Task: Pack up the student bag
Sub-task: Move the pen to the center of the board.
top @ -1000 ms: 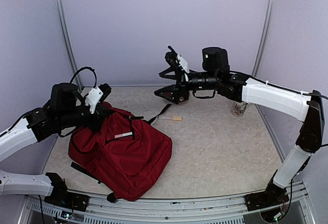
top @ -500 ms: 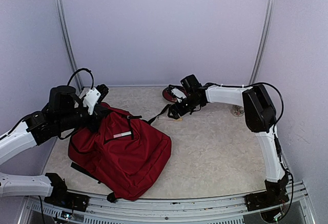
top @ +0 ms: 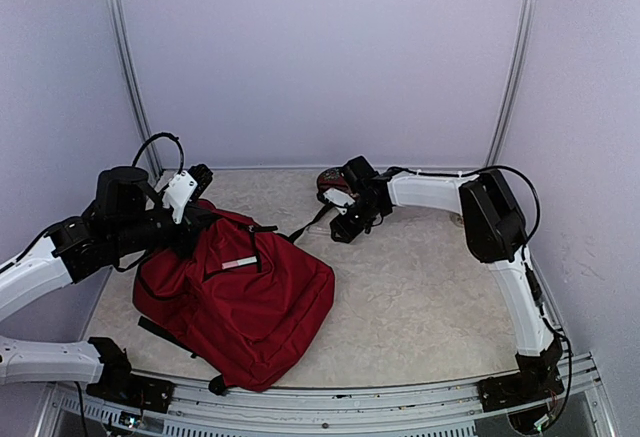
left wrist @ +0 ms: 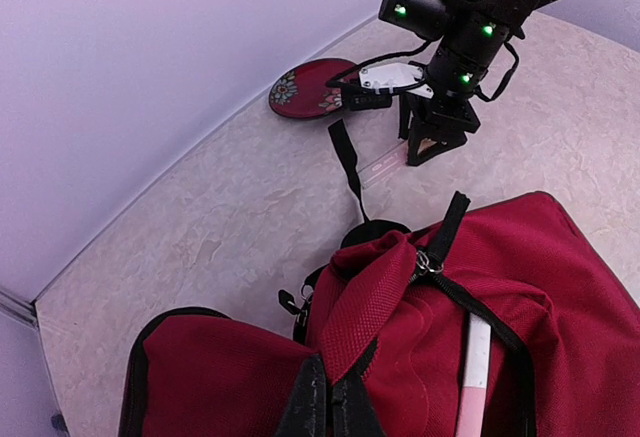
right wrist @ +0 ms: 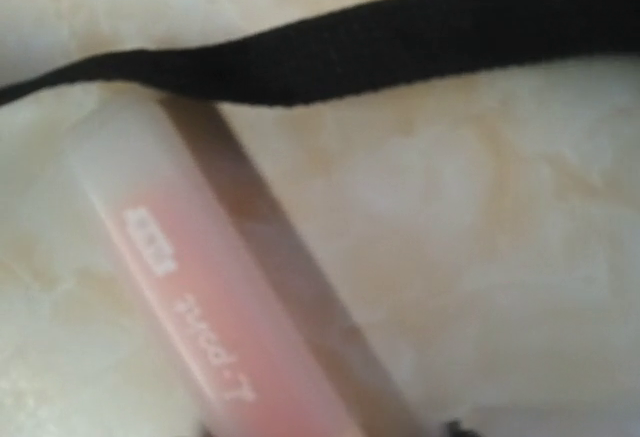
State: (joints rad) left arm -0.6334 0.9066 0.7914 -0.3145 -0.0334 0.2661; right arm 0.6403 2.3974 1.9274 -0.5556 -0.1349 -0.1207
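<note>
Dark red soft fabric makes up the large student bag [top: 250, 307], which lies flat on the pale marbled tabletop [top: 430, 287] in the left half of the overhead view. Its black straps trail from under its near edge.

At the bag's far left corner the left gripper [left wrist: 330, 402] is pinched tight on a fold of the red fabric beside the zip. Its two black fingers are pressed together with the cloth between them, and that edge of the bag is lifted into a ridge. The dark-rimmed mouth of the bag shows just beside the grip in the left wrist view.

A slim white and pink stick [top: 238, 264] lies on top of the bag, next to a black zip line.

A thin black strap [top: 312, 222] runs from the bag's upper edge out across the tabletop to the right. It passes just beside a translucent pinkish tube with small printed lettering [left wrist: 383, 165] that lies flat on the tabletop.

The right gripper [top: 345, 227] points down, low over the right end of this tube. The pictures do not show whether its jaws have hold of the tube or stand apart. The right wrist view is blurred and shows only tube, strap and tabletop.

Behind the right gripper, near the back wall, lies a flat round dark red disc with a flowered pattern [left wrist: 312, 87].
</note>
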